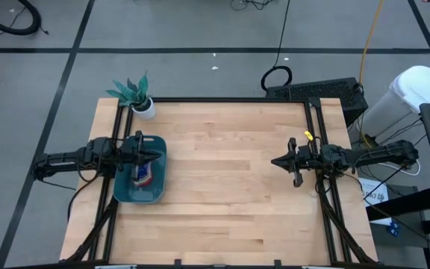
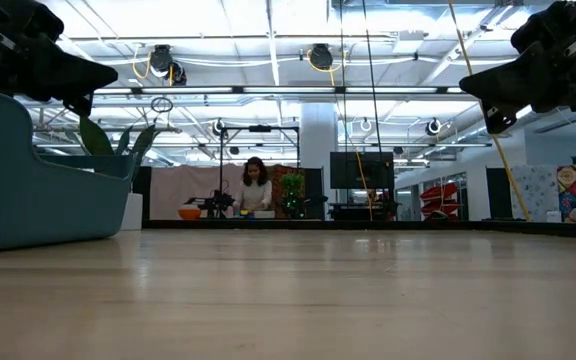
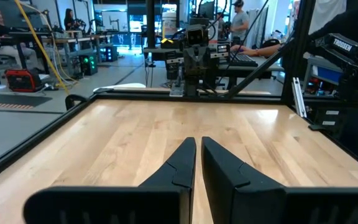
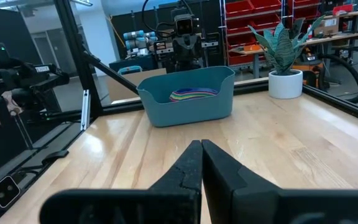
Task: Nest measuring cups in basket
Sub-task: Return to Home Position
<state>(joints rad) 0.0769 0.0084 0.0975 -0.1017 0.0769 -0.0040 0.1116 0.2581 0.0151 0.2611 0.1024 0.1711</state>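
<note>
The dark teal basket point(image 1: 142, 179) sits near the table's left edge; it also shows in the right wrist view point(image 4: 188, 96) and the low view point(image 2: 28, 175). The measuring cups point(image 1: 142, 175) lie stacked inside it, their coloured rims point(image 4: 193, 94) showing above the wall. My left gripper point(image 1: 157, 155) hovers shut above the basket, pointing toward the table's right point(image 3: 197, 149). My right gripper point(image 1: 275, 161) hangs shut over the table's right part, pointing left point(image 4: 201, 149), far from the basket. Neither holds anything.
A small white pot with a teal plant point(image 1: 136, 96) point(image 4: 283, 59) stands at the table's far left corner, just beyond the basket. Black frame rails point(image 1: 222, 99) line the table's edges. Bare wood point(image 1: 222, 172) lies between the two grippers. A person point(image 2: 255, 190) sits far behind the table.
</note>
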